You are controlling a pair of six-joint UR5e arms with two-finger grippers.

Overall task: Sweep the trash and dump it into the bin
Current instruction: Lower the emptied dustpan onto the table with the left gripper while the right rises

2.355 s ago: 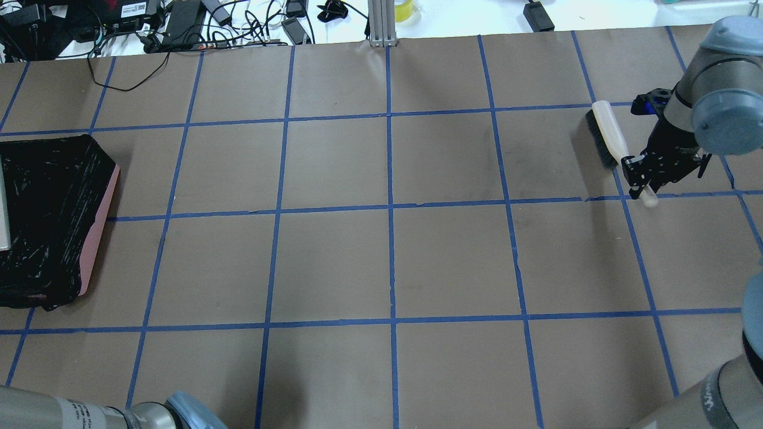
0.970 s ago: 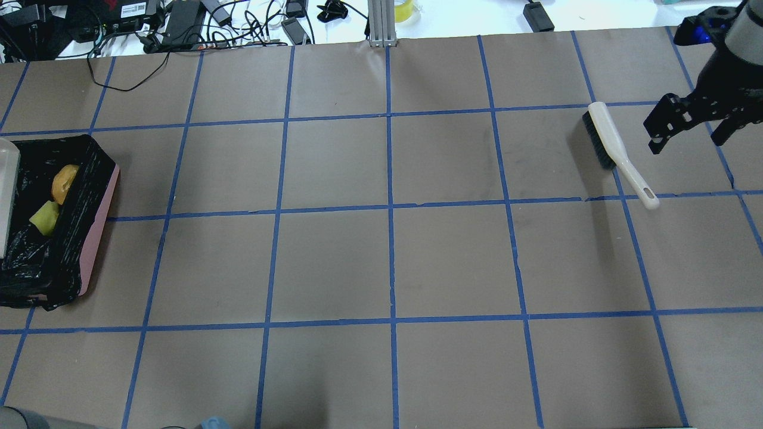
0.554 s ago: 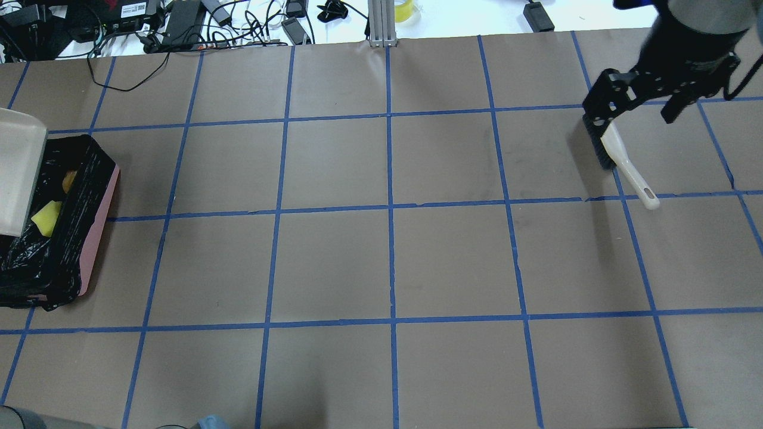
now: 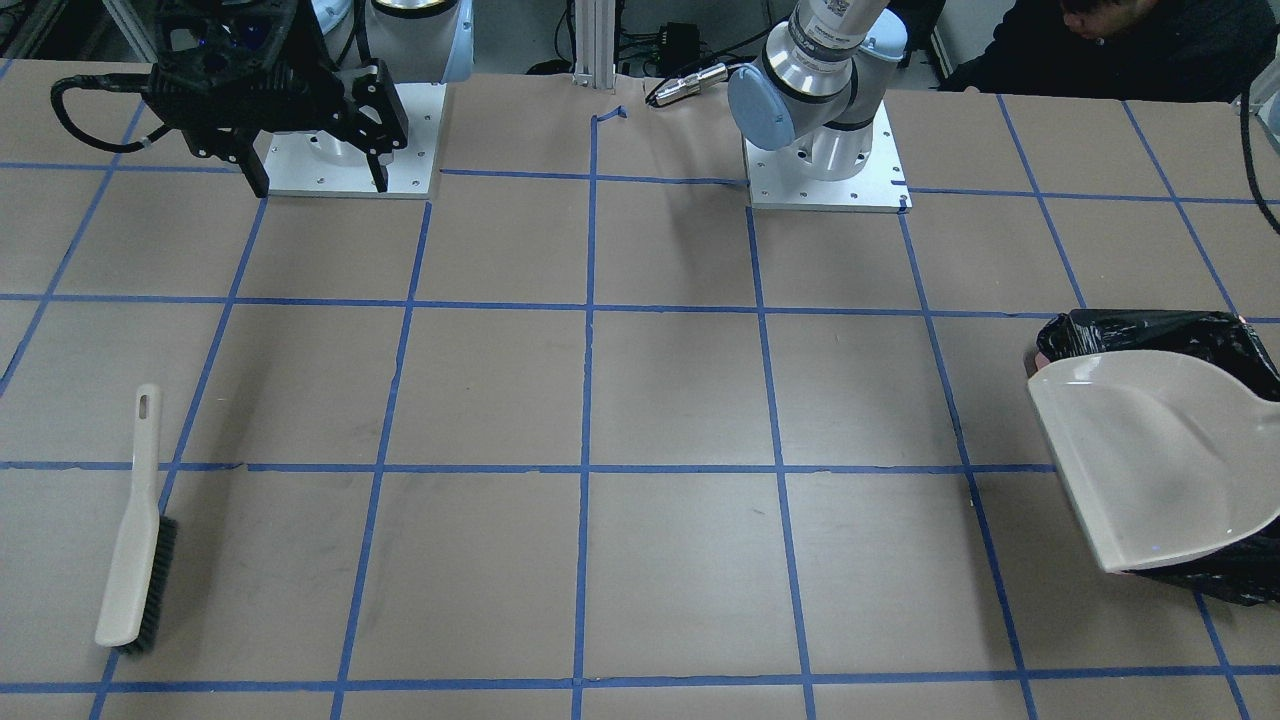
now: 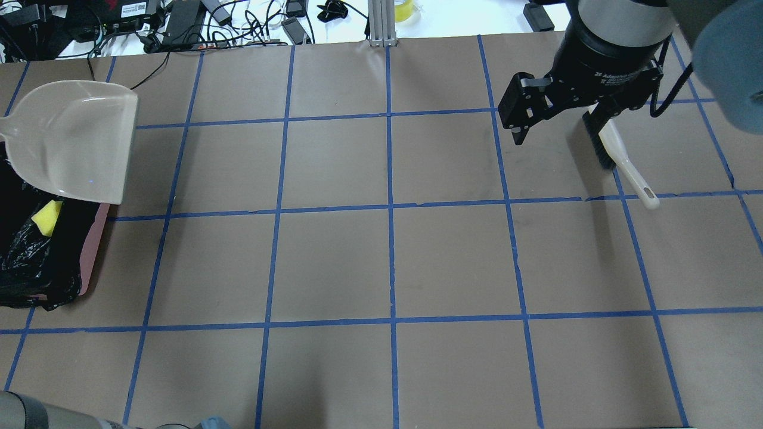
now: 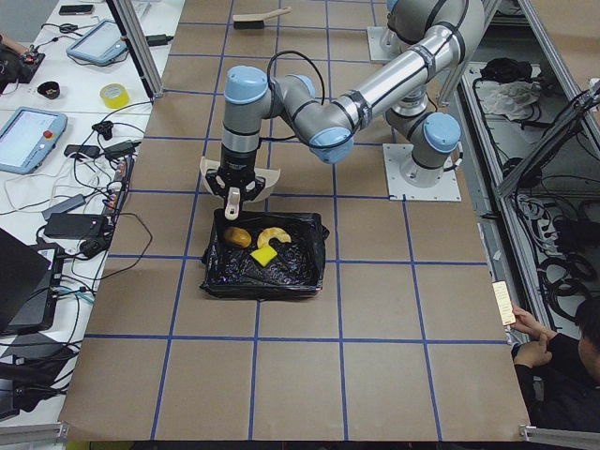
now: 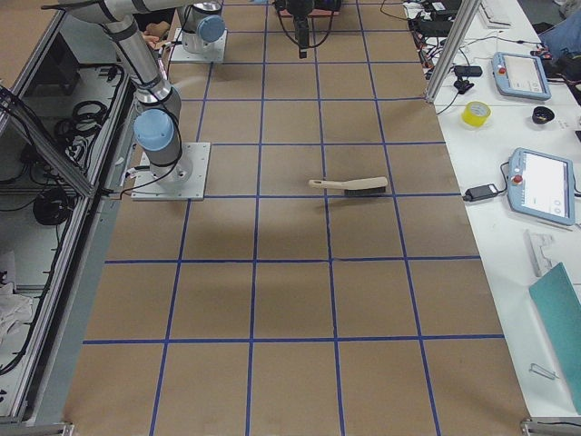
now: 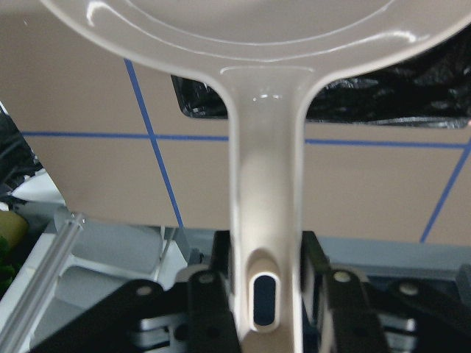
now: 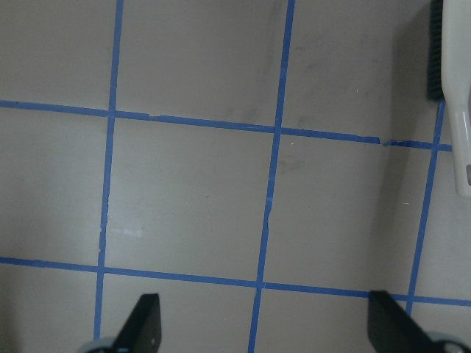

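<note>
The pink bin [image 5: 92, 250] with its black bag stands at the table's left end, and also shows in the exterior left view [image 6: 217, 272]. Inside it lie the golden-brown lump [image 6: 237, 237], the yellow sponge [image 5: 47, 215] and the pale curved slice [image 6: 275, 234]. My left gripper [image 8: 266, 287] is shut on the handle of the beige dustpan [image 5: 74, 140], held level over the bin's far edge. The brush [image 5: 623, 158] lies alone on the table at right. My right gripper [image 5: 560, 113] is open and empty, raised above the table beside the brush.
Cables, power bricks and a tape roll [image 5: 405, 9] crowd the white bench beyond the far edge. An aluminium post [image 5: 381, 24] stands at the far middle. An operator [image 4: 1150, 40] sits near the left arm's side. Both arm bases [image 4: 825, 165] stand on the table.
My right gripper let go of the brush, opened, rose and swung left over it. The dustpan moved from the bin toward the far side, and the trash came into view in the bin.
</note>
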